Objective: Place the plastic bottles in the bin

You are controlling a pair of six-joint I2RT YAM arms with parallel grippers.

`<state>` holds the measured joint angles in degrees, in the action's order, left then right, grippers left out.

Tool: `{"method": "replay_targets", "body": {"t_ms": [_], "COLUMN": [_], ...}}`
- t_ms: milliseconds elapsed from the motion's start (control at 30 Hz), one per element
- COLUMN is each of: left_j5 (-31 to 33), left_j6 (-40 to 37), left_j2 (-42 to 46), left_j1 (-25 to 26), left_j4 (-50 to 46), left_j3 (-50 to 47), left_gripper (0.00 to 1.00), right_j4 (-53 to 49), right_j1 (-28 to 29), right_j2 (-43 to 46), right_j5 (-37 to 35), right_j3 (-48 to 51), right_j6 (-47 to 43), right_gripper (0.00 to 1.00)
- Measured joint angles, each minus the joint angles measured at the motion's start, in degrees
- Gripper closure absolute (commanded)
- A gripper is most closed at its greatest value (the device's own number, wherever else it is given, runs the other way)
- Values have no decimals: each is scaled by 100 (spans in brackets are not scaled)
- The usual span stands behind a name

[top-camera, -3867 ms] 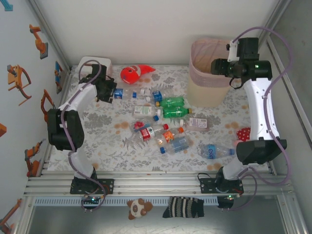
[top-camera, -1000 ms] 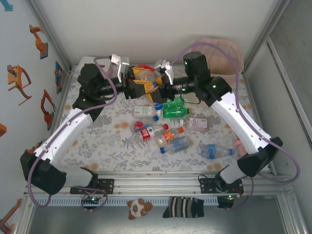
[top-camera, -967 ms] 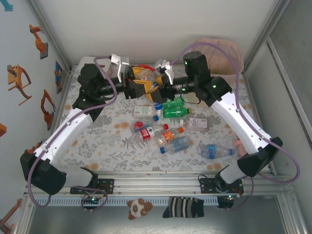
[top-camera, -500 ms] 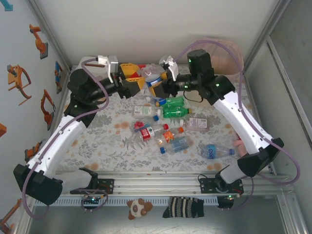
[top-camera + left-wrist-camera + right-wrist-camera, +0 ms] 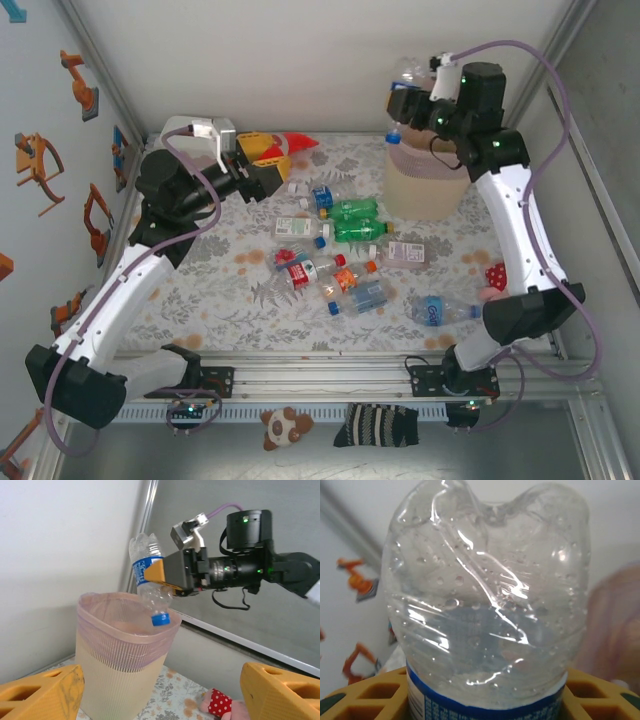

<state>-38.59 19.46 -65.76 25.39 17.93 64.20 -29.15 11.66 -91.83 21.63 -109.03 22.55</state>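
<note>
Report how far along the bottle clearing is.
Done: nothing I can confirm, since the inside of the bin is hidden. In hand: the right gripper holds a clear blue-labelled bottle, cap down, just above the bin's rim. The left gripper is open and empty. Left: about ten bottles lie on the table, none in a gripper.

Fish toy (image 5: 298, 142): red-orange, at the far edge of the surface, partly hidden.
Surface (image 5: 215, 275): grey-and-orange floral print.
Spotted toy (image 5: 497, 274): red with white dots, near the right edge (a pink part shows in the left wrist view).
Plush dog (image 5: 283, 426): brown and white, below the front rail (image 5: 320, 375).
Striped knit (image 5: 380, 424): just beside the plush dog.
Wall stickers (image 5: 40, 160): orange arm shapes, far left.
</note>
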Motion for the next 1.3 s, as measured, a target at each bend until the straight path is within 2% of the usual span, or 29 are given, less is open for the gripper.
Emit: {"method": "replay_targets", "body": {"t_ms": [167, 400, 733, 1033, 1300], "left_j5": [4, 2, 0, 0, 4], "left_j6": [63, 131, 258, 367, 382], "left_j2": [0, -2, -44, -44, -44], "left_j1": [0, -4, -4, -4, -4], "left_j4": [76, 155, 175, 175, 107], "left_j3": [-68, -94, -96, -107, -136], "left_gripper": [19, 19, 20, 21, 21], "right_j4": [428, 1003, 212, -369, -498], "right_j1": [-566, -682, -647, -501, -470], "right_j2": [-551, -1086, -2218, -3045, -3602], "right_j5": [-520, -1497, -2872, -3167, -3178], "right_j3": [-55, -72, -1158, -1519, -1598], "right_j6": [1110, 2802, 5014, 6354, 6964], "right_gripper": [52, 52, 49, 48, 46]}}
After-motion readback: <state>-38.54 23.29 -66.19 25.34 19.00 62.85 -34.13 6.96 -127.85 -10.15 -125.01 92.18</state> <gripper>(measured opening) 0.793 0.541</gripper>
